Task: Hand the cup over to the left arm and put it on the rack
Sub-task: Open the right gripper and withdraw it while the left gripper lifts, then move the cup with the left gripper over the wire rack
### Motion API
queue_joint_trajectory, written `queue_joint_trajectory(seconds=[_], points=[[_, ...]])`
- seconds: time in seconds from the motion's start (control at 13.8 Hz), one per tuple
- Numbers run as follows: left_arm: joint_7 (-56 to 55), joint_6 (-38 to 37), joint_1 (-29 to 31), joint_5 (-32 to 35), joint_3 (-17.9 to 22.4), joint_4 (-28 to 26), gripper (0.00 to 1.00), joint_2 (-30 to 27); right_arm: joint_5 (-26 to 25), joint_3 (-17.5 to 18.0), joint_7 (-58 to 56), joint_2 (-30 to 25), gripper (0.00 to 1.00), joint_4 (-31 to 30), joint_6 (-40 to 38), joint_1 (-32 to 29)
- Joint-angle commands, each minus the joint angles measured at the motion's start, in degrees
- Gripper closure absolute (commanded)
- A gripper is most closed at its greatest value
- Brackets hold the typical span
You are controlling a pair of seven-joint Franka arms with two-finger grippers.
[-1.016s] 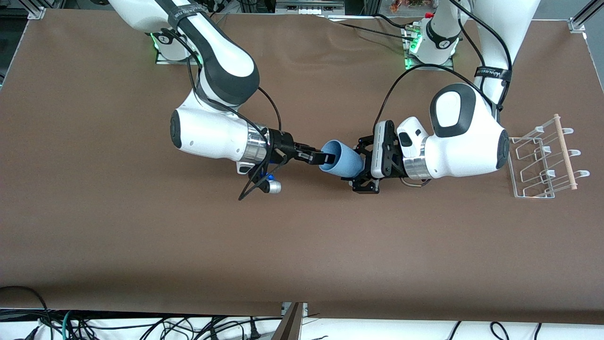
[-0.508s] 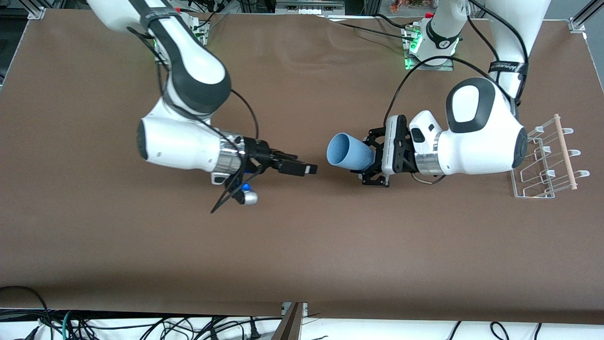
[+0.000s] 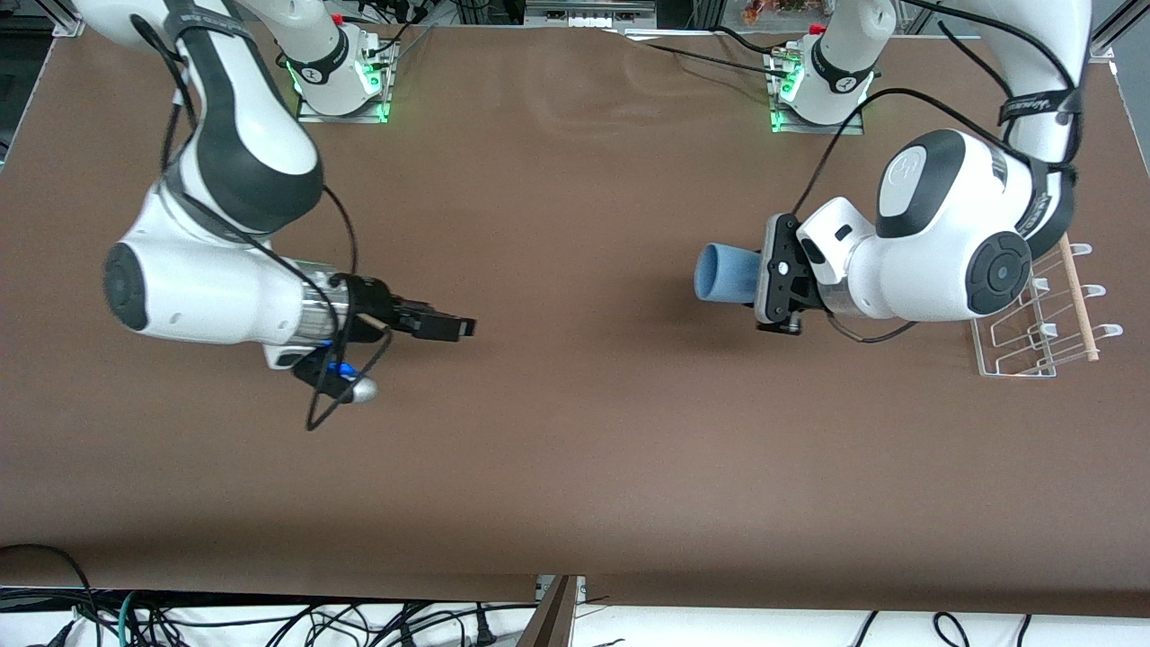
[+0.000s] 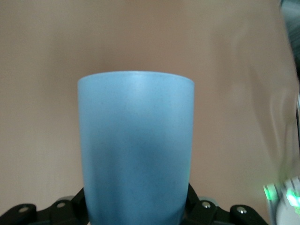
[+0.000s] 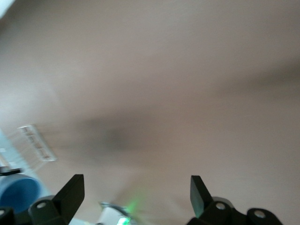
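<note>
The light-blue cup [image 3: 726, 274] lies sideways in my left gripper [image 3: 750, 280], which is shut on its base end and holds it above the table, its mouth toward the right arm's end. In the left wrist view the cup [image 4: 136, 150] fills the middle, with black fingers [image 4: 201, 211] on either side of it. The white wire rack [image 3: 1042, 305] with its wooden dowel stands at the left arm's end of the table, partly hidden by the left arm. My right gripper [image 3: 454, 326] is open and empty, over the table toward the right arm's end; its fingers [image 5: 70, 192] stand wide apart.
The brown table cover [image 3: 575, 449] stretches between the two arms. Both arm bases [image 3: 337, 67] stand along the edge of the table farthest from the front camera. Cables hang below the table's edge nearest the front camera. The right wrist view shows the cup's rim [image 5: 16, 192] in the lower left corner.
My right gripper let go of the cup and drew back toward the right arm's end. My left gripper, holding the cup, moved toward the rack and turned.
</note>
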Motion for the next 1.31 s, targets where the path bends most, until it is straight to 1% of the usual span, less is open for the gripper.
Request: queue_joint_trajectory(seconds=[0.0, 0.15, 0.22, 0.29, 0.44, 0.58, 0.65, 0.73, 0.8, 0.94, 1.02, 1.16, 1.23], points=[[-6.65, -6.08, -0.75, 12.86, -0.30, 0.86, 1.00, -2.05, -6.60, -1.46, -6.81, -3.94, 0.00, -1.83, -5.03, -2.28], [-12.45, -11.96, -1.80, 24.20, -1.44, 0.86, 1.00, -2.93, -17.39, -2.08, -12.18, -6.23, 0.00, -2.10, -7.58, -3.16], [-15.00, -15.04, -2.59, 27.73, -1.44, 0.86, 1.00, -2.93, -22.06, -2.08, -13.51, -7.98, 0.00, -3.41, -7.77, -3.68], [-17.29, -17.24, -2.69, 29.68, -1.44, 0.77, 1.00, -2.84, -24.28, -2.08, -15.35, -10.00, 0.00, -5.25, -7.68, -4.65], [-21.86, -22.33, -2.69, 35.64, -1.44, 0.77, 1.00, -2.93, -24.74, -2.08, -21.84, -13.96, 0.00, -9.20, -7.77, -7.63], [-27.57, -25.86, -2.86, 44.33, -1.62, -0.11, 1.00, -2.06, -26.05, -2.08, -26.52, -16.78, 0.00, -11.68, -7.77, -9.31], [-30.03, -27.97, -2.87, 48.73, -1.62, -0.98, 1.00, -0.75, -28.76, -2.08, -26.71, -17.66, 0.00, -12.29, -8.20, -9.31], [-31.88, -29.47, -2.87, 52.42, -1.62, -1.95, 1.00, 0.14, -30.35, -2.08, -26.36, -18.19, 0.00, -12.47, -8.56, -9.31], [-34.17, -29.74, -2.69, 55.77, -1.53, -3.87, 1.00, 0.14, -30.63, -2.08, -26.36, -18.54, 0.00, -12.82, -8.56, -9.40], [-38.39, -28.79, -2.25, 65.16, -1.71, -10.18, 1.00, -0.56, -32.03, -2.08, -26.62, -20.29, 0.00, -13.27, -8.12, -10.19], [-39.02, -27.65, -2.16, 69.03, -1.71, -13.09, 1.00, -0.82, -31.95, -2.08, -26.54, -21.52, 0.00, -13.27, -7.77, -10.63], [-39.37, -22.48, -1.03, 72.92, -1.62, -20.63, 1.00, -4.49, -31.34, -2.08, -26.01, -23.29, 0.00, -13.27, -6.81, -11.42], [-41.11, -19.32, -0.50, 74.33, -1.62, -26.42, 1.00, -7.82, -31.33, -2.08, -25.92, -24.42, 0.00, -13.35, -6.63, -11.68]])
